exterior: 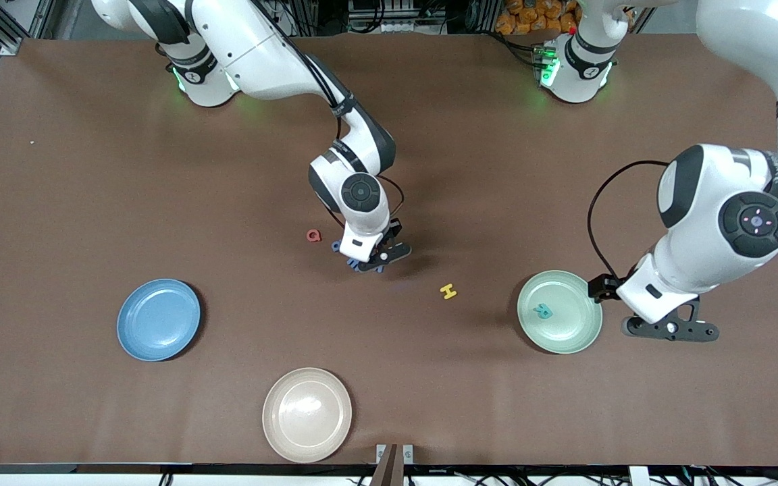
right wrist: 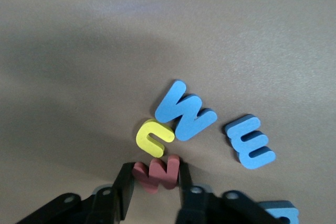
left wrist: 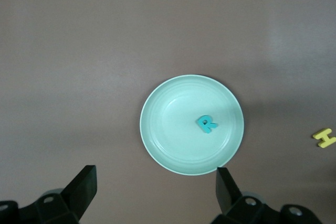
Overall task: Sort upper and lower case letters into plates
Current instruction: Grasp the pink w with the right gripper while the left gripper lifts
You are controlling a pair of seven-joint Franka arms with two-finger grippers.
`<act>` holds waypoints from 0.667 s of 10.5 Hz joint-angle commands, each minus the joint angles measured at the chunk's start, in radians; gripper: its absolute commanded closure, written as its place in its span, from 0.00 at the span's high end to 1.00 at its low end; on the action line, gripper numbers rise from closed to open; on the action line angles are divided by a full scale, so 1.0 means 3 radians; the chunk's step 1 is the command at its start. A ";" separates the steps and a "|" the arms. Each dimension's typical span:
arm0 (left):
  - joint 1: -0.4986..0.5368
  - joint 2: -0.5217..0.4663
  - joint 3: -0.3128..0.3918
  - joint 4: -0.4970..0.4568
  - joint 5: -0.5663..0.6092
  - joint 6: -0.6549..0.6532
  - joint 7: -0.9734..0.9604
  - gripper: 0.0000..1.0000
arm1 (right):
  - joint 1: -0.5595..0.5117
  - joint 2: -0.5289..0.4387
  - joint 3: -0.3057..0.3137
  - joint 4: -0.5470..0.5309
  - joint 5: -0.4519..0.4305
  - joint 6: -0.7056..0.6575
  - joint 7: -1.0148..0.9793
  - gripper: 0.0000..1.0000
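Red letter w (right wrist: 156, 174) clamped between right tool (right wrist: 152, 190) fingers; left tool (left wrist: 155, 190) wide apart.

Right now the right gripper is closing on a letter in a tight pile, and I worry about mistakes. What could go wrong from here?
1. The right gripper pinches the red letter, which touches the yellow letter; lifting may drag it and the blue letter touching it.
2. The grip spans most of the red letter, but it may still slip out.
3. The open left gripper moves beside the green plate and could block a drop there.
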 commanded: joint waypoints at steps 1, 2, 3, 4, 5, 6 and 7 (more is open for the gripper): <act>-0.0014 -0.0066 -0.0103 -0.0079 0.0033 -0.0021 0.0133 1.00 | -0.0151 -0.0184 -0.0016 -0.0047 -0.0024 -0.0061 0.0023 0.00; -0.0040 -0.0040 -0.0174 -0.0079 0.0028 -0.0010 0.0210 1.00 | -0.0258 -0.0281 -0.0011 -0.0047 -0.0024 -0.0102 -0.0008 0.00; -0.0096 0.0000 -0.0251 -0.0074 0.0023 0.0050 0.0246 1.00 | -0.0345 -0.0373 -0.0016 -0.0052 -0.0029 -0.0138 -0.0013 0.00; -0.0213 0.0062 -0.0257 -0.0074 0.0023 0.0162 0.0246 1.00 | -0.0432 -0.0450 -0.0026 -0.0062 -0.0050 -0.0229 -0.0008 0.00; -0.0366 0.0143 -0.0252 -0.0074 0.0023 0.0285 0.0246 1.00 | -0.0549 -0.0526 -0.0107 -0.0067 -0.0050 -0.0342 -0.0013 0.00; -0.0514 0.0250 -0.0252 -0.0074 0.0018 0.0484 0.0236 1.00 | -0.0708 -0.0583 -0.0158 -0.0067 -0.0050 -0.0474 -0.0084 0.00; -0.0627 0.0368 -0.0257 -0.0068 0.0018 0.0668 0.0246 1.00 | -0.0907 -0.0624 -0.0174 -0.0072 -0.0050 -0.0582 -0.0156 0.00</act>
